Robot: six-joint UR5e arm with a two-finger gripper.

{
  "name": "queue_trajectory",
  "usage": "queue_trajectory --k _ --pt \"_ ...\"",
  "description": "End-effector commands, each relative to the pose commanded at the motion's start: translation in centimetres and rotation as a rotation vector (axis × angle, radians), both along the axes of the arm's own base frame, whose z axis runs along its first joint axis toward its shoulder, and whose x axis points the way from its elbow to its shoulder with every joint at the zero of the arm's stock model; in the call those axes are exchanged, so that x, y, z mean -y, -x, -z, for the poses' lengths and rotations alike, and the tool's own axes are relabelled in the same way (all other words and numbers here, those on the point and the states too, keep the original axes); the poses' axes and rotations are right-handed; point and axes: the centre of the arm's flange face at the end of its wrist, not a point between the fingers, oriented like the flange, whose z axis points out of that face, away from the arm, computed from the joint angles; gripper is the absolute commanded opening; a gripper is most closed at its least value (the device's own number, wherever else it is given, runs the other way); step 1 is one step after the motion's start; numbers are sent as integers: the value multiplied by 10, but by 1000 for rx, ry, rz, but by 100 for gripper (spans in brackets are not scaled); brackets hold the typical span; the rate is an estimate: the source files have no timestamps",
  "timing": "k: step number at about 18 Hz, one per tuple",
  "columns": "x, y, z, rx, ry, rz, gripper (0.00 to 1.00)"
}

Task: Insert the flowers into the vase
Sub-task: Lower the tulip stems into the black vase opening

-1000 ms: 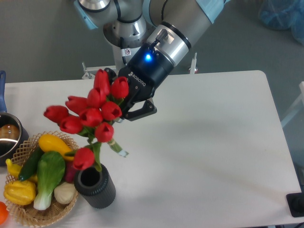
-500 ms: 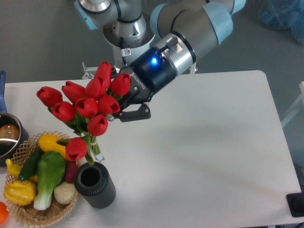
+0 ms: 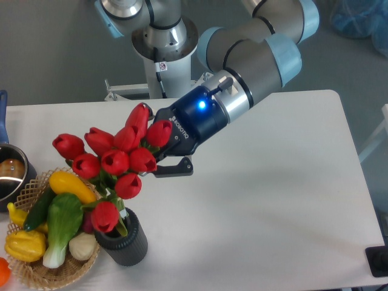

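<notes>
The claw (image 3: 159, 159) hung over the left half of the white desk (image 3: 273, 182), reaching down toward eight o'clock from the arm. Red buds hid most of its fingers; one dark finger (image 3: 176, 168) showed at the bunch's four o'clock edge, and the claw appeared clamped on the flowers (image 3: 115, 160) among the upper stems, though the contact itself was covered. The bunch tilted, heads fanned toward ten o'clock, stems running down toward six o'clock. The lowest bud and green stems sat right at the mouth of the vase (image 3: 124, 242), the stem ends seemingly just inside it. The vase stood upright near the desk's front edge, touching the wicker basket (image 3: 36, 273) at its nine o'clock. The basket held toy vegetables (image 3: 60, 218). A metal pot (image 3: 9, 176) stood at the basket's eleven o'clock.
</notes>
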Motion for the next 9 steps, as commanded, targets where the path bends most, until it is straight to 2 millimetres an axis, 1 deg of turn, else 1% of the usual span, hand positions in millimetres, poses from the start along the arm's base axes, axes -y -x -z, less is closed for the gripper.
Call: queue_trajectory --k 3,5,9 --pt "-3 1 4 4 3 3 2" --pt "-7 1 11 12 9 8 2" --pt "-15 -4 21 25 18 23 3"
